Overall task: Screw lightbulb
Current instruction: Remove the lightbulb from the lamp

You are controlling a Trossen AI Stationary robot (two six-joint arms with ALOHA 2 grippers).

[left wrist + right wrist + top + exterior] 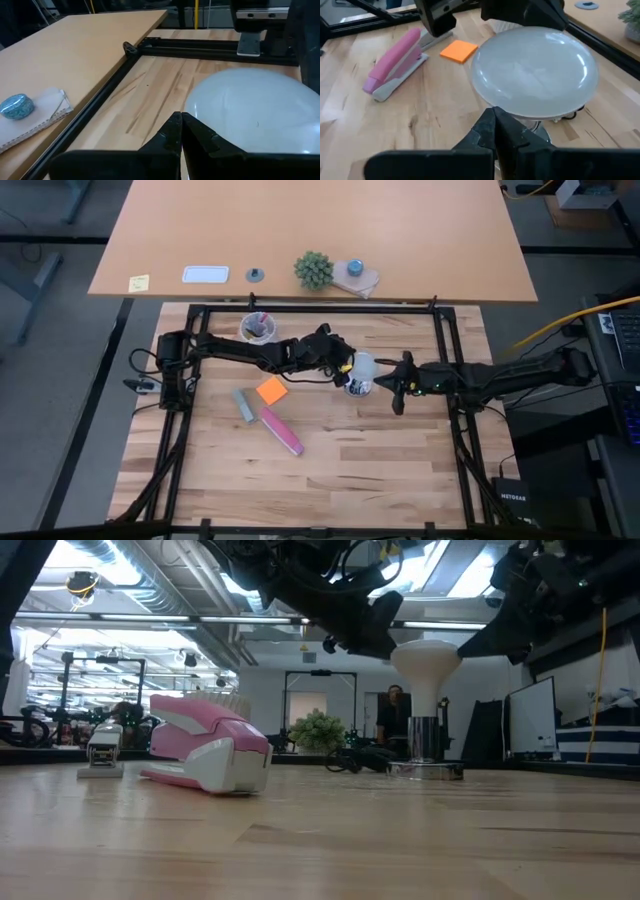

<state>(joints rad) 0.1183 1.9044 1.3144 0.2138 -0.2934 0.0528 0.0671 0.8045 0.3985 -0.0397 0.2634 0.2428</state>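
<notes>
The white frosted lightbulb stands upright with its base in the shiny metal socket near the middle of the wooden table. It also shows in the low view. My left gripper is shut, just left of the bulb's round top and at its height. My right gripper is shut, on the bulb's right side, at the height of its round top. My left gripper's shut fingertips stand at the edge of the bulb's round top, coming level from the table's left; I cannot tell whether they touch it. My right gripper's shut fingertips stand at the round top's rim, coming from the table's right; I cannot tell whether they touch.
An orange pad of sticky notes, a grey stapler and a pink stapler lie left of and nearer than the bulb. A cup with pens stands at the far left. A black frame rims the table.
</notes>
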